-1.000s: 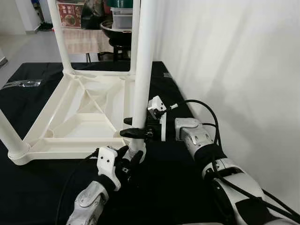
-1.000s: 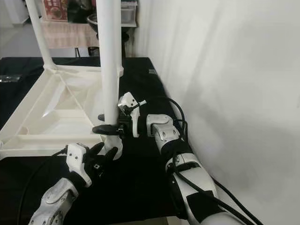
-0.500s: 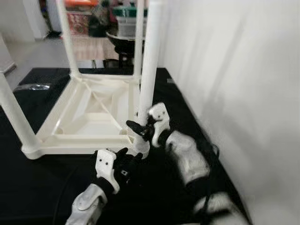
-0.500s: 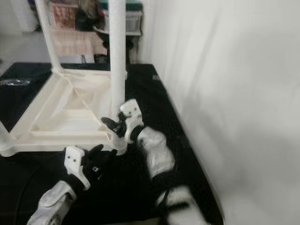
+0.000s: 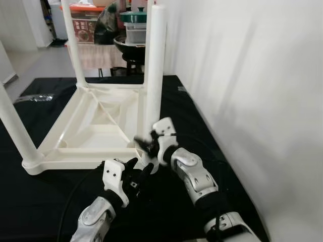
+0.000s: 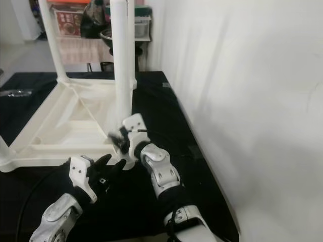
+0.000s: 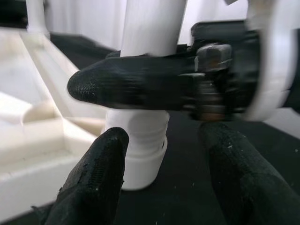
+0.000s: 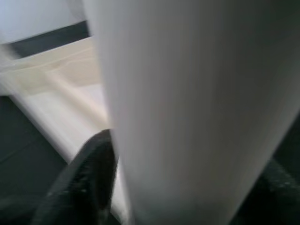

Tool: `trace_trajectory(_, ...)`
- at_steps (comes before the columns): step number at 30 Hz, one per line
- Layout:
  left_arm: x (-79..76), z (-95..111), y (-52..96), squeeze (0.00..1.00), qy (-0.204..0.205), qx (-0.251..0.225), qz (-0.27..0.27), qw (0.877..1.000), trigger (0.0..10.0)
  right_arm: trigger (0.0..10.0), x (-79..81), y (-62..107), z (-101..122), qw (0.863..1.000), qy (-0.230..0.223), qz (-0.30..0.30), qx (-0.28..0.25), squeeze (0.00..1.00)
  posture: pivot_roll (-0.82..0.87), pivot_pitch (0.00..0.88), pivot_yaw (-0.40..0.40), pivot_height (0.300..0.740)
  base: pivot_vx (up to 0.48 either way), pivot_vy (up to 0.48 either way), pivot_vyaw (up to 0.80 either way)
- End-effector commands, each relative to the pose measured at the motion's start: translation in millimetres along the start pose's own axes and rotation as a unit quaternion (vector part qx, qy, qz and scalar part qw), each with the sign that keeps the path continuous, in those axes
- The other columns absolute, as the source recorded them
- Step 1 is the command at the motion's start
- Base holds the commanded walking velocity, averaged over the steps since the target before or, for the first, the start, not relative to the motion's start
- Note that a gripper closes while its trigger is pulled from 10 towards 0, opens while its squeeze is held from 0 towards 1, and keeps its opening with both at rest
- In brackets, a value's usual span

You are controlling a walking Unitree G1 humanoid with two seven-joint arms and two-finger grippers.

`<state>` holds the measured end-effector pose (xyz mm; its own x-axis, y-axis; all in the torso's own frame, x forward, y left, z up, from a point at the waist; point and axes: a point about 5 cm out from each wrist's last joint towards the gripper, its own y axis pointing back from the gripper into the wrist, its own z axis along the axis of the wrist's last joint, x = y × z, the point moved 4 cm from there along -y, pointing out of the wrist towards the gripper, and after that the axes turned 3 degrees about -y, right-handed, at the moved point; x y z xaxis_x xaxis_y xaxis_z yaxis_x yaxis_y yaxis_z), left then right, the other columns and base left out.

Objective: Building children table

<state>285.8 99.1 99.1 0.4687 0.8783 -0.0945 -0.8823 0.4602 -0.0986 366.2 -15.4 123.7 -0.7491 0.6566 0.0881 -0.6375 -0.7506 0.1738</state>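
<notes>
A white plastic children's table (image 5: 75, 136) lies upside down on a black cloth, its legs pointing up. My right gripper (image 5: 147, 145) is at the near right leg (image 5: 154, 75), low down just above the corner socket. Its black fingers (image 8: 89, 178) sit on either side of the leg (image 8: 187, 93), shut on it. Just in front of that socket, my left gripper (image 5: 139, 168) hovers low over the cloth and is open. In the left wrist view its two fingertips (image 7: 93, 183) flank the socket (image 7: 140, 154) without touching it, and the right gripper's finger (image 7: 136, 89) crosses the leg above.
A white wall (image 5: 252, 75) runs close along the right. The black cloth (image 5: 45, 201) covers the work surface around the table. A strip of clear tape lies at the far left. A table with pots (image 5: 132, 30) stands behind.
The view has shifted, so the camera moved. My right forearm has swung from the right side round to the front, the gripper staying at the leg. The left gripper holds its place.
</notes>
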Motion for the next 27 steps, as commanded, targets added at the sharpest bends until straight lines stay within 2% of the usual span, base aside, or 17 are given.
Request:
trace_trajectory(1, -1.7, -0.4, -2.6, 0.00, 0.000, 0.001, -0.004, 1.000, 10.0, 10.0, 14.5, 3.6, 28.5, 0.993, 0.022, 0.113, -0.036, 1.00, 0.02, 0.000, -0.084, 0.740, 0.000, 0.000, 0.00)
trace_trajectory(2, -1.8, -0.6, -2.8, 0.00, 0.001, 0.002, -0.005, 1.000, 10.0, 10.0, 14.1, 7.2, 35.0, 0.987, 0.033, 0.152, -0.041, 1.00, 0.02, 0.000, -0.087, 0.740, 0.000, 0.000, 0.00)
trace_trajectory(3, -1.8, -0.6, -2.8, 0.00, 0.001, 0.002, -0.005, 1.000, 10.0, 10.0, 14.1, 7.2, 35.0, 0.987, 0.033, 0.152, -0.041, 1.00, 0.02, 0.000, -0.087, 0.740, 0.000, 0.000, 0.00)
trace_trajectory(4, -1.8, -0.8, -3.0, 0.00, 0.001, 0.002, -0.005, 1.000, 10.0, 10.0, 12.9, 10.2, 39.6, 0.982, 0.042, 0.182, -0.043, 1.00, 0.03, 0.000, -0.089, 0.740, 0.000, 0.000, 0.00)
trace_trajectory(10, -1.1, -1.1, -3.8, 0.00, -0.001, 0.002, -0.002, 1.000, 10.0, 10.0, -4.1, 9.3, 39.4, 0.979, 0.057, 0.195, -0.007, 0.97, 0.04, 0.000, -0.098, 0.740, 0.000, 0.000, 0.00)
trace_trajectory(11, -0.7, -1.1, -4.0, 0.00, -0.002, 0.001, -0.001, 1.000, 10.0, 10.0, -5.9, 9.7, 39.5, 0.977, 0.052, 0.205, -0.001, 0.00, 0.05, 0.000, -0.099, 0.740, 0.000, 0.000, 0.00)
trace_trajectory(18, 0.2, -1.0, -4.2, 0.00, -0.003, 0.001, 0.002, 1.000, 10.0, 10.0, -6.1, 12.8, 43.6, 0.971, 0.034, 0.238, -0.002, 0.00, 0.05, 0.000, -0.101, 0.740, 0.000, 0.000, 0.00)
trace_trajectory(19, 0.1, -1.1, -4.3, 0.00, -0.002, 0.001, 0.002, 1.000, 10.0, 0.0, -4.8, 15.3, 43.9, 0.967, 0.025, 0.254, -0.005, 0.00, 0.05, 0.000, -0.098, 0.740, 0.000, 0.000, 0.00)
trace_trajectory(24, -0.1, -1.0, -4.4, 0.00, -0.002, 0.001, 0.002, 1.000, 10.0, 0.0, -4.8, 17.0, 43.7, 0.964, 0.022, 0.264, -0.008, 0.00, 0.05, 0.000, -0.098, 0.740, 0.000, 0.000, 0.00)
trace_trajectory(27, -1.1, -0.4, -3.7, 0.00, -0.001, 0.000, 0.001, 1.000, 10.0, 0.0, -12.0, 19.1, 35.7, 0.972, 0.016, 0.233, -0.017, 0.00, 0.05, 0.000, -0.097, 0.740, 0.000, 0.000, 0.00)
